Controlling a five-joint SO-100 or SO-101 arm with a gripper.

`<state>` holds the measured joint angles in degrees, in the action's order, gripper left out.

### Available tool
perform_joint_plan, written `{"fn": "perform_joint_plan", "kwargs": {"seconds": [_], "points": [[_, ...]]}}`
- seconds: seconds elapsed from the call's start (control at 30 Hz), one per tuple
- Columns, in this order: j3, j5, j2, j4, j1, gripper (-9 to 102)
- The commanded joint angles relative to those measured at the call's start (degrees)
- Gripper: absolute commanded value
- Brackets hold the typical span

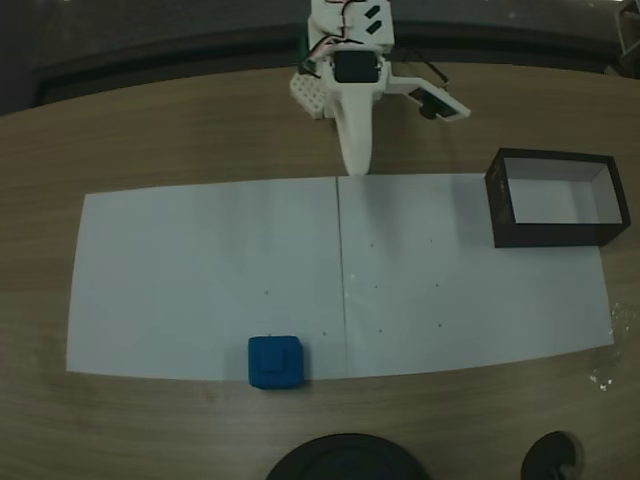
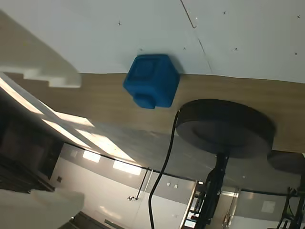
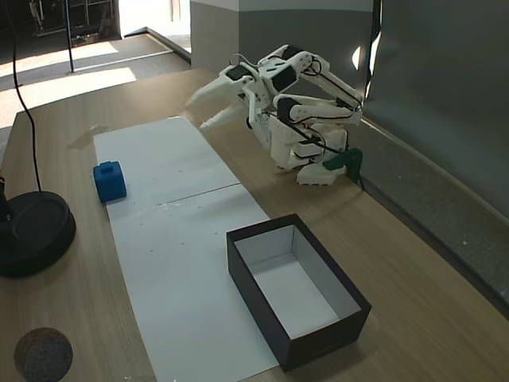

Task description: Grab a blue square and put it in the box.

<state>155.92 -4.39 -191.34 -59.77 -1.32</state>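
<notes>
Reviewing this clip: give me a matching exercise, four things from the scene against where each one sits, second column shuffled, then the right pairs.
Things:
1. blue square
2. box
3. gripper
4. round black base

Places:
A. on the bare wood, off the paper, beside the paper's edge where the blue thing lies
B. in the air by the middle of the white paper's long edge nearest the arm, holding nothing
C. at the paper's edge, far from the arm
D. straddling one end of the paper, open top, pale inside with nothing in it

Pairs: 1-C, 2-D, 3-B, 4-A
</notes>
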Motion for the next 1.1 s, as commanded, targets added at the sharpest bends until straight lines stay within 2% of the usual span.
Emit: {"fn": "perform_joint_plan", "kwargs": {"seconds": [0.0, 0.13, 0.23, 0.37, 0.53, 0.77, 1.07], "points": [[-8.44, -0.09, 10.46, 2.46, -1.49, 26], [-24.08, 0.09, 34.63, 4.31, -6.86, 27], [-39.64, 0.00, 54.93, 1.49, -9.40, 27], [-63.54, 0.00, 80.51, -8.61, -10.81, 27], [-91.14, 0.53, 104.06, -21.80, -10.37, 28], [-116.28, 0.35, 124.01, -30.67, -10.55, 32], [-125.86, 0.18, 139.57, -31.64, -10.90, 32]]}}
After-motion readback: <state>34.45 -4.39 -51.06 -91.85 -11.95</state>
